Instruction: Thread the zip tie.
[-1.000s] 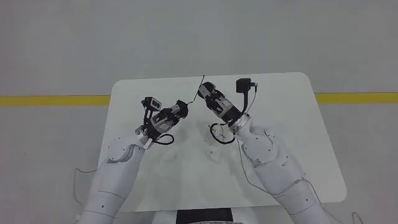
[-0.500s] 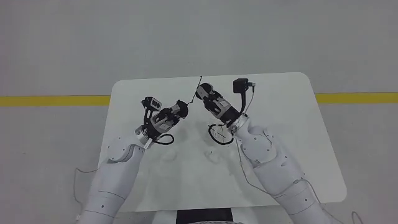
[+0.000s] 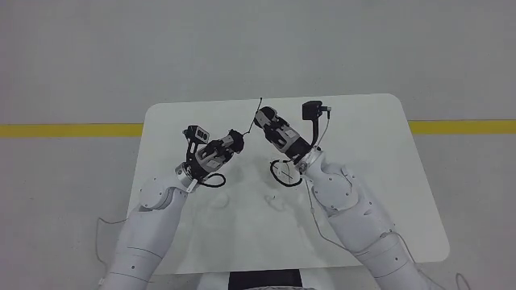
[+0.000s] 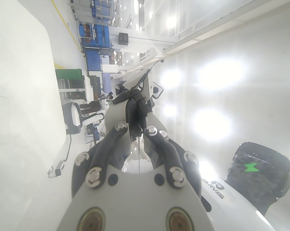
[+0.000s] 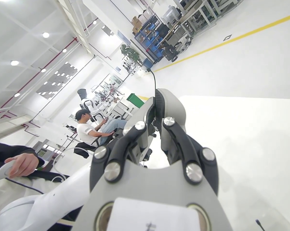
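Two claws meet above the table (image 3: 363, 129): the left claw (image 3: 240, 135) and right claw (image 3: 259, 117) are each clamped on the black zip tie (image 5: 154, 80), and the right claw has edged slightly toward the left, likely lining tail up with head.

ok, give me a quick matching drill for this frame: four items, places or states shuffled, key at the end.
Things
1. thin black plastic zip tie
2. white rounded-corner table
3. nearer yellow floor stripe
4. right claw

Places or states
A. on the floor, showing either side of the table
B. shut, strap end poking out past it
C. below both arms
D. spans from right claw to left claw

Pairs: 1-D, 2-C, 3-A, 4-B
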Robot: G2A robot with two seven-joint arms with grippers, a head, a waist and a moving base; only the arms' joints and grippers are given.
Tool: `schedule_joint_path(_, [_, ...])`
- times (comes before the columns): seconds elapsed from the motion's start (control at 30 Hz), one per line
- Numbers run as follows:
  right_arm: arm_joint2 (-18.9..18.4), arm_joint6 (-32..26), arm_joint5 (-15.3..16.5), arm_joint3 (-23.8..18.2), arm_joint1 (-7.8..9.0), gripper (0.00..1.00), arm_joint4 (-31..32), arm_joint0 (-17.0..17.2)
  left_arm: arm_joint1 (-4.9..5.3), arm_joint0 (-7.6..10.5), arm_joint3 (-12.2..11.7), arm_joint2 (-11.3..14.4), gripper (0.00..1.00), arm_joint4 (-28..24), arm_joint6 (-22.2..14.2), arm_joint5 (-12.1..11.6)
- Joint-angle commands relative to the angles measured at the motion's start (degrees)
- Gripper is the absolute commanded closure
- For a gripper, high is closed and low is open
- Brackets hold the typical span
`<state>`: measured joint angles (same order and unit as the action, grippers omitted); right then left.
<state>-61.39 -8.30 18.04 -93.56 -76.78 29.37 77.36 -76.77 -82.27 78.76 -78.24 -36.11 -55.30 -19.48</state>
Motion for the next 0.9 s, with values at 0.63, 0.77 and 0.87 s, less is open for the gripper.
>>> schedule_joint_path(0.63, [-0.26,0.40,-0.53,-0.51,0.10,1.00,1.55,0.89,0.05,-0.17,0.81,0.56,1.00,0.35,1.65,0.47])
schedule_joint_path(0.77, [-0.25,0.79,-1.18,-0.69,0.08,1.00,2.00,1.16,0.29,-0.39,1.35,0.98,1.00,0.15,2.16,0.57])
schedule_joint_path(0.87, [-0.20,1.25,-1.63,-0.86,0.06,1.00,2.43,1.32,0.49,-0.42,1.45,1.18,1.00,-0.10,2.22,0.66])
